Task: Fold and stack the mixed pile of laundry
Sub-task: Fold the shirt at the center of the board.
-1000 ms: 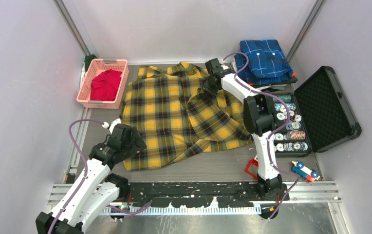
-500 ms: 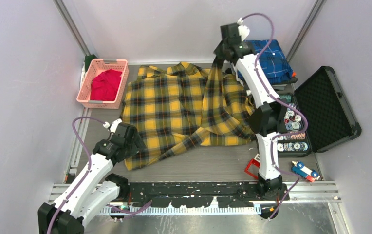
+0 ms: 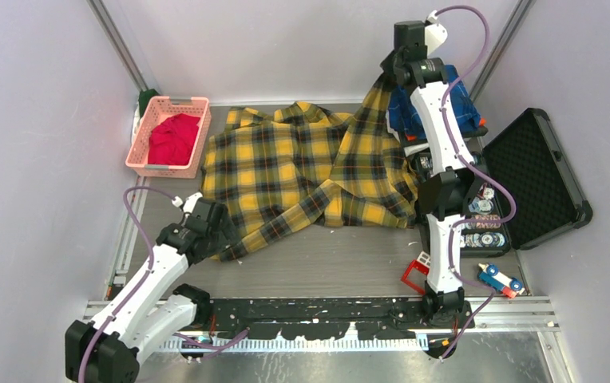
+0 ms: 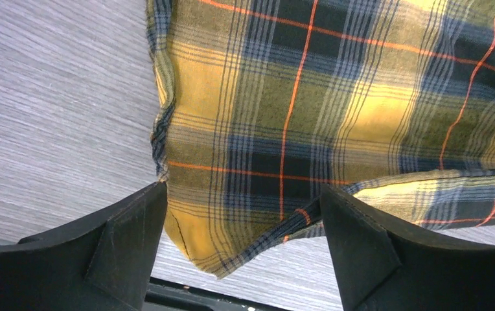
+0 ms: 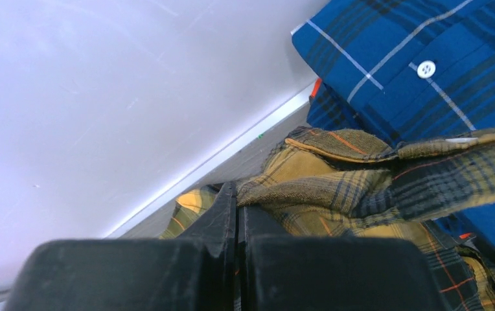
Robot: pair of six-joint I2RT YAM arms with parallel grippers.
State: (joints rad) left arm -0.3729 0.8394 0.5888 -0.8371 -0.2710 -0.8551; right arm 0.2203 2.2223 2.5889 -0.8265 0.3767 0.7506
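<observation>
The yellow-and-black plaid shirt (image 3: 286,175) lies spread across the table's middle, its right part pulled up into a taut peak. My right gripper (image 3: 390,76) is raised at the back right, shut on a bunched fold of that shirt (image 5: 335,188); in the right wrist view its jaws (image 5: 237,201) are pressed together with the cloth pinched at their tip. My left gripper (image 3: 220,238) hovers open over the shirt's near-left corner (image 4: 232,246), a finger on each side of it and neither touching. The red T-shirt (image 3: 172,137) lies crumpled in the pink basket.
The pink lattice basket (image 3: 138,148) stands at the back left. A folded blue plaid shirt (image 3: 445,96) lies at the back right, under the raised arm. An open black case (image 3: 537,179) of chips sits on the right. Small toys (image 3: 500,279) lie near the right arm's base.
My right gripper has risen and moved toward the back right with the shirt's cloth, dragging the near hem up and rightward. The left gripper has barely moved, staying open.
</observation>
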